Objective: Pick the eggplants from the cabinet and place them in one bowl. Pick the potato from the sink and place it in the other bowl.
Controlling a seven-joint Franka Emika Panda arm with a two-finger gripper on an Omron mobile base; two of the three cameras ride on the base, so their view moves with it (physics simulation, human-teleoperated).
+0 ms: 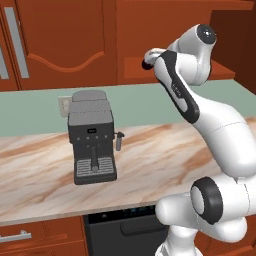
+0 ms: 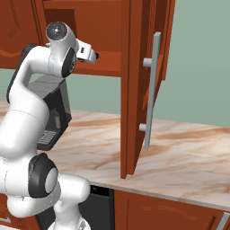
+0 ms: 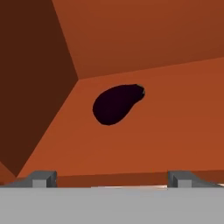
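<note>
Where cabinet (image 3: pixel 175 39) gapes, 1 eggplant (image 3: pixel 116 104) inside

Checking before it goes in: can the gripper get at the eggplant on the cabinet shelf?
Probably yes. The eggplant lies alone on the cabinet shelf, straight ahead of the gripper, jaws spread wide, nothing between.

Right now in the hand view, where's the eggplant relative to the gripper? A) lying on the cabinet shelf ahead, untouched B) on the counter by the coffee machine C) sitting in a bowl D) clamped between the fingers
A: the eggplant lies on the cabinet shelf, apart from the open gripper.
</note>
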